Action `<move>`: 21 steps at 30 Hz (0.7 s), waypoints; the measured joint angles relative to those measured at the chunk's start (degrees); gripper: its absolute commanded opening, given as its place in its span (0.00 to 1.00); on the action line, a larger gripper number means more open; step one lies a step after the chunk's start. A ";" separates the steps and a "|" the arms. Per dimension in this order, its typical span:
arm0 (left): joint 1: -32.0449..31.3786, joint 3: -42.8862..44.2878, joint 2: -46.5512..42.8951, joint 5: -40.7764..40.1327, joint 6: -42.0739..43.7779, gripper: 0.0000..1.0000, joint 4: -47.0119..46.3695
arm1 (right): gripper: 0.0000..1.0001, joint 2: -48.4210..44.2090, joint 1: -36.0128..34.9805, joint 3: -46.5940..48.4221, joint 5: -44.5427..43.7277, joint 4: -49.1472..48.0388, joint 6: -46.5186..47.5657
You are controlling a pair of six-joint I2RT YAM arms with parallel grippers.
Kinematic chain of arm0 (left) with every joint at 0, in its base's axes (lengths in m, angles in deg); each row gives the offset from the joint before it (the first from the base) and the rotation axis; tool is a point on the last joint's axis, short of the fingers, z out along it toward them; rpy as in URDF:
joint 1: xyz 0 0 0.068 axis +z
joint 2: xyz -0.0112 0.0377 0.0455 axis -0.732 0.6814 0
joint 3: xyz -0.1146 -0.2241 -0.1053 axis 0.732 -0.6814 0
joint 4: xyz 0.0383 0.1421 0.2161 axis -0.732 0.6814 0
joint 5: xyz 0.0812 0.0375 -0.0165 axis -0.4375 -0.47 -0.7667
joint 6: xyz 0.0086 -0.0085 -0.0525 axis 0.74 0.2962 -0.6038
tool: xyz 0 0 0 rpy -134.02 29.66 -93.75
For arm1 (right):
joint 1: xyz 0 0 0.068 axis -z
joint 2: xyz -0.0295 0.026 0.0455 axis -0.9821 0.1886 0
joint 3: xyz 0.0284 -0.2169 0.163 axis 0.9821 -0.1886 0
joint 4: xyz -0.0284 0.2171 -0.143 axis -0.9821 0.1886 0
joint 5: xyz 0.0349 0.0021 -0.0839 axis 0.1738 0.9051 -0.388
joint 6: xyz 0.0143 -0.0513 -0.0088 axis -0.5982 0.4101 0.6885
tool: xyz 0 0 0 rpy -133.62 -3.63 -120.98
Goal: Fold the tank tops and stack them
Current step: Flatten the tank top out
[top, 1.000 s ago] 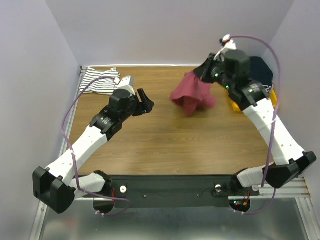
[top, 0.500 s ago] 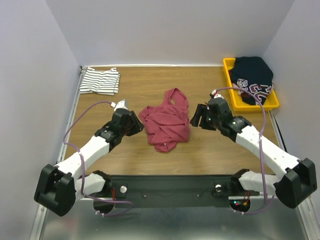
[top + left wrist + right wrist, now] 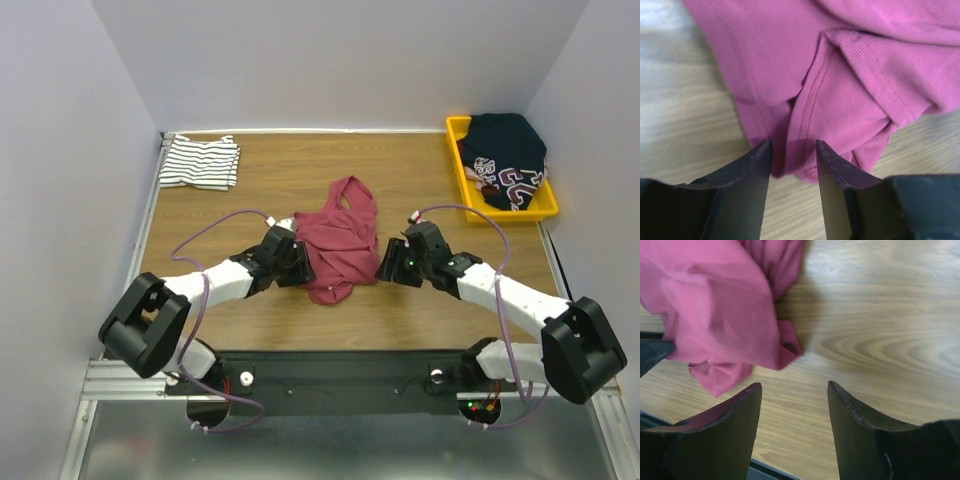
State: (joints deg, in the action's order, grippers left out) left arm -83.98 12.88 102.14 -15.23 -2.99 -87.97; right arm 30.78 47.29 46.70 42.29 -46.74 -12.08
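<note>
Maroon tank top [image 3: 335, 245] crumpled mid-table. Left gripper [image 3: 792, 150], jaws parted, straddles its edge; right gripper [image 3: 795, 390], parted and empty, flanks opposite side, likely to spread it flat.

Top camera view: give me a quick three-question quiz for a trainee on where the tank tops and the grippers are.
1. True or false: the striped top lies at the table's far left corner, apart from both arms.
2. What lies between the left gripper's jaws? A, bare wood only. B, an edge of the maroon top. C, a strap of the striped top.
3. Fill in: only bare table shows between the jaws of the ___ gripper.

Key: 1 true. 2 B. 3 right gripper.
</note>
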 measured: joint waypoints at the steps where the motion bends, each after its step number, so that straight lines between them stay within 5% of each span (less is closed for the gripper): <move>1: -0.17 0.55 1.01 0.09 0.35 0.55 -0.39 | 0.62 0.76 -0.17 -0.04 0.42 -1.25 0.04; 12: -0.26 6.16 5.75 -0.85 2.47 0.55 -1.38 | 0.63 10.43 -0.48 -1.25 1.79 -11.19 0.57; 15: -0.26 7.41 7.54 -0.85 2.67 0.53 -1.73 | 0.51 11.67 -0.50 -1.09 1.79 -13.35 0.55; 21: -0.26 7.50 8.74 -0.72 2.71 0.45 -1.70 | 0.12 12.33 -0.50 -1.07 1.44 -14.71 -0.09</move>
State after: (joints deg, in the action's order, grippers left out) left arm -84.24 20.38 110.88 -15.95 -0.28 -89.68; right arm 43.11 46.79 45.63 43.73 -61.45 -12.17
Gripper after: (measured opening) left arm 0.475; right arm 0.241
